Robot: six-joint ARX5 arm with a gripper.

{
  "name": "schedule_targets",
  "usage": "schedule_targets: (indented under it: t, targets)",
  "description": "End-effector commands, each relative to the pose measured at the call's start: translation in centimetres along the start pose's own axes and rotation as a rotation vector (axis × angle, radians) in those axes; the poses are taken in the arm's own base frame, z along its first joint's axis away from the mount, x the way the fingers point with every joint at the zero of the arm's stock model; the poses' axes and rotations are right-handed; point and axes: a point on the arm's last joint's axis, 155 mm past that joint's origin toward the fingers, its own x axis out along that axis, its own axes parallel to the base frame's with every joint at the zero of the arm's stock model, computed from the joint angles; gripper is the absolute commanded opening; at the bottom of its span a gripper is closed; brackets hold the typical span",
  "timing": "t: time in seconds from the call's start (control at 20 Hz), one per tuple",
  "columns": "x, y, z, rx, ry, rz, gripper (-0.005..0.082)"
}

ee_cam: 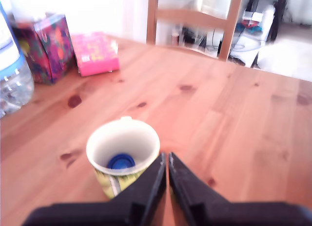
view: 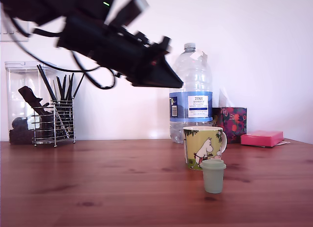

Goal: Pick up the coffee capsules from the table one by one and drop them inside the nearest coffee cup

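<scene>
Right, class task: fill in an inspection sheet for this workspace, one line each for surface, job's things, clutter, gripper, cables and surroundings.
Surface: wooden table, reddish-brown with dark knots, bare in the foreground.
Job's things: mug upright; blue capsule lies inside it; green capsule stands on the table in front of the mug.
Clutter: water bottle, patterned tissue box, pink box, wire utensil rack, clear container, all along the back.
Gripper: gripper raised above the table, fingers together, holding nothing.
Cables: black cables hang from the arm.
Surroundings: white wall; wooden chair beyond the table.
</scene>
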Motion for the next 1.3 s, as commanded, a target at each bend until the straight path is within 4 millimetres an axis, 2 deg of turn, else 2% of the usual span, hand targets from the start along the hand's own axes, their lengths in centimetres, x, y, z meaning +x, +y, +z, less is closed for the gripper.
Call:
schedule_targets:
  t: [0.0, 0.15, 0.3, 0.65, 0.7, 0.75, 0.85, 0.9, 0.95, 1.25]
  targets:
    - [-0.8, -1.3, -2.8, -0.014, 0.01, -0.027, -0.0019]
    - [-2.6, -2.7, -5.3, -0.045, -0.021, -0.038, -0.0019]
    - [-3.5, -4.1, -7.6, -0.07, -0.009, -0.051, -0.0019]
    - [-3.3, -5.3, -9.4, -0.08, 0.058, -0.063, 0.0002]
    - [-3.4, -5.3, -9.6, -0.084, 0.066, -0.064, 0.008]
    - [-3.4, -5.3, -9.9, -0.087, 0.077, -0.065, 0.0269]
    - [-3.3, -5.3, -10.1, -0.075, 0.082, -0.055, 0.0702]
    - [-3.3, -5.5, -10.0, -0.047, 0.081, -0.061, 0.0804]
    - [-3.2, -5.8, -10.0, -0.023, 0.078, -0.068, 0.078]
    - [-2.8, -6.3, -9.8, -0.002, 0.073, -0.049, 0.078]
